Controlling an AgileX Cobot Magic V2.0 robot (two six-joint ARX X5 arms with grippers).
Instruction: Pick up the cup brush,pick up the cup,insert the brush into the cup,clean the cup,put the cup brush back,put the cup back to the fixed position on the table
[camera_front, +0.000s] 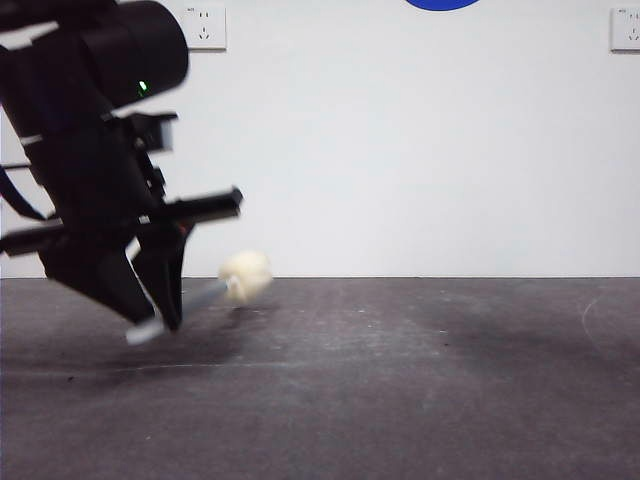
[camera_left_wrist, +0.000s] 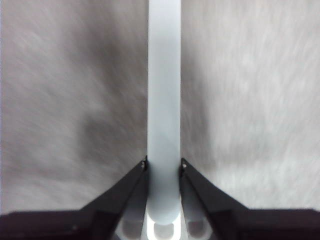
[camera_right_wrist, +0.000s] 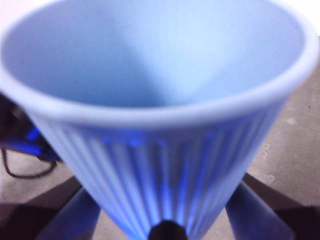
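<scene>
Cup brush clamped in left gripper, low at left; cup clamped in right gripper.
Advised: lower brush onto table; release it.

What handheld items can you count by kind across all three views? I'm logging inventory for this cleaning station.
Long grey-handled cup brush with cream sponge head, gripped by the left gripper low over the dark grey table: 1
Light blue ribbed plastic cup, held by the right gripper, seen in the right wrist view and partly at the top edge of the front view: 1
Total: 2
</scene>
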